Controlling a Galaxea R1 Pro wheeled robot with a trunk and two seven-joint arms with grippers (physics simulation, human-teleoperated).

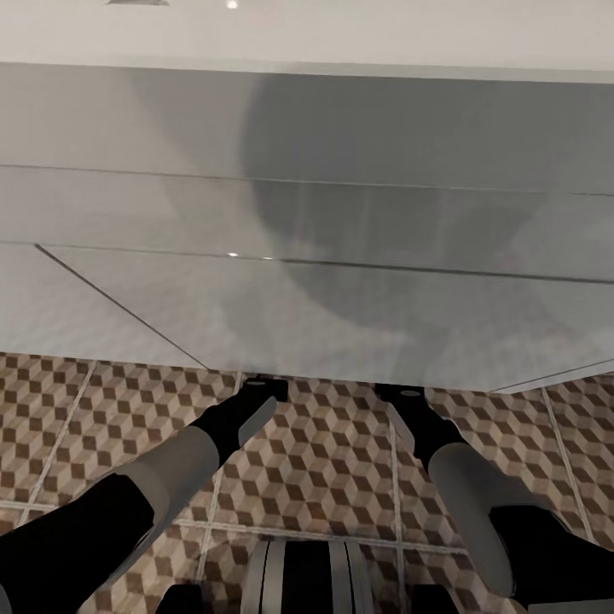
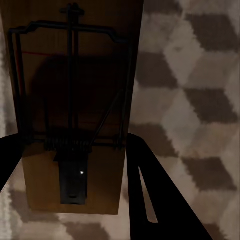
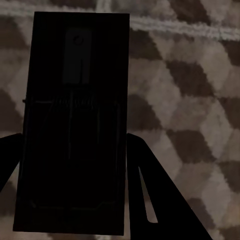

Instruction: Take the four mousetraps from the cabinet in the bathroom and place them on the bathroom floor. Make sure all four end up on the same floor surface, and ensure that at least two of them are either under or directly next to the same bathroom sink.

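Head view: both arms reach forward over the cube-patterned floor [image 1: 324,460]; the left gripper [image 1: 261,385] and right gripper [image 1: 401,392] are cut off under a pale grey slab's [image 1: 307,281] edge. Left wrist view: a mousetrap [image 2: 75,110] sits between the dark fingers [image 2: 150,200], gripper closed on it, above the tiles. Right wrist view: another trap [image 3: 75,125], deeply shadowed, likewise clamped between that gripper's fingers [image 3: 150,200]; its wire parts are hard to make out.

Brown-beige cube-patterned bathroom floor [image 1: 324,460]; brown mousetrap [image 2: 100,90]; near-black mousetrap [image 3: 75,125]
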